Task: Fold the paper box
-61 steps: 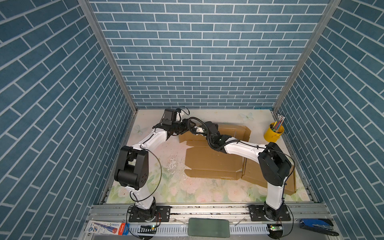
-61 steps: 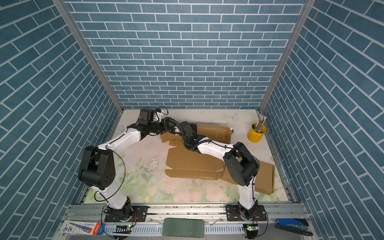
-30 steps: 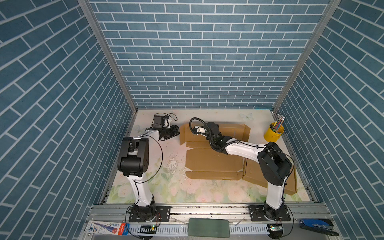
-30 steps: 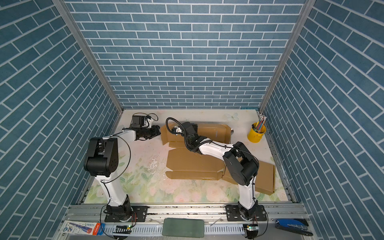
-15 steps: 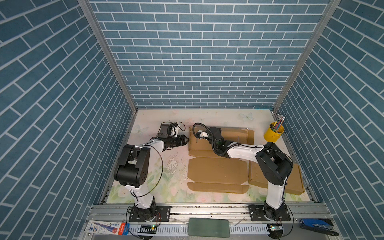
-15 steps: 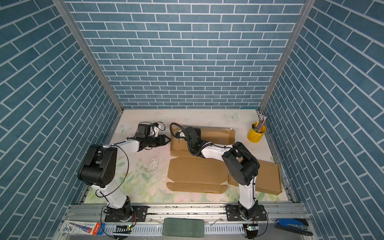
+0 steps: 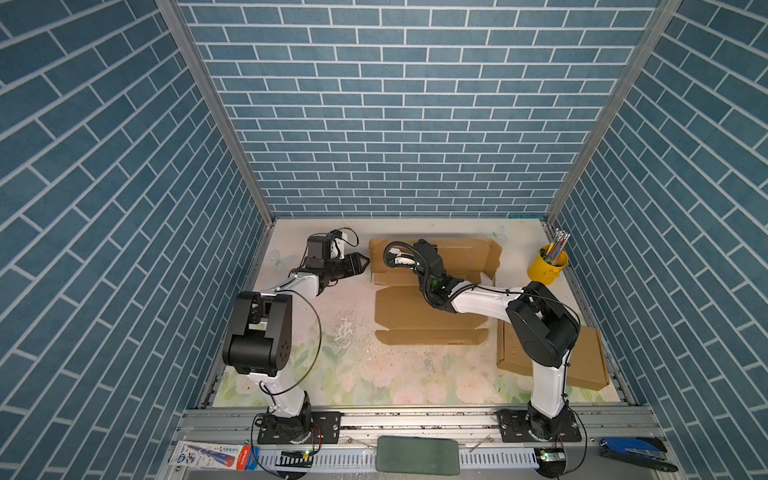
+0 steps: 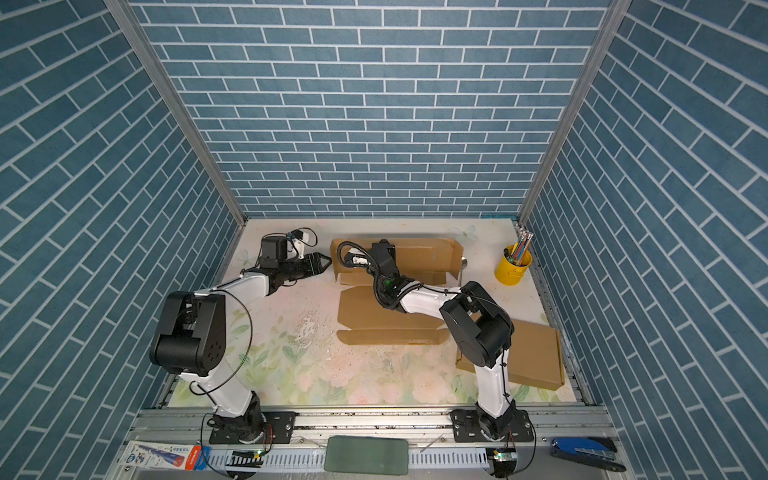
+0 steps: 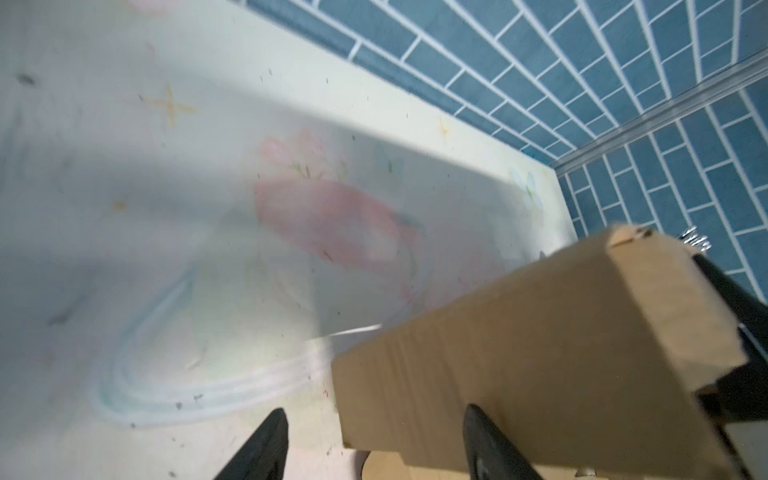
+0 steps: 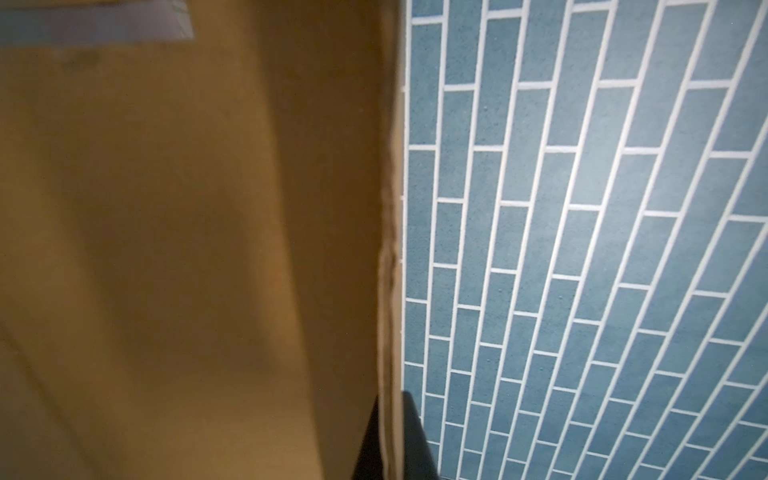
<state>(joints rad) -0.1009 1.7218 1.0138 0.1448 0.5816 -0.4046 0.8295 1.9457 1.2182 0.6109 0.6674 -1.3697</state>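
At the back-middle of the table (image 7: 332, 374) lies the box (image 7: 415, 309), brown cardboard, opened out, most of it flat on the flowered top. Its rear panel (image 7: 461, 253) stands up, w/ a short end flap upright at the right end; same in both top views.

The right gripper (image 10: 390, 444) is pressed together on the top edge of that standing panel. In its wrist view the thin cardboard edge runs btwn the two black fingers, tight against both. In the top views its tips are hidden behind the wrist.

The left gripper (image 7: 364, 262) sits low, just beside the box's left end, jaws spread and pointing at it. In its wrist view one finger (image 9: 488, 449) overlaps the cardboard and the other is over bare table. Touching or not: can't tell.

A second cardboard sheet (image 7: 586, 357) lies flat at front right, just beside the box's front corner and partly under the right arm. A yellow cup (image 7: 547, 270) of pens stands at rear right, near the end flap but apart.

On the front rail: a dark pad (image 7: 417, 455), a blue tool (image 7: 631, 453), a printed pack (image 7: 212, 455).
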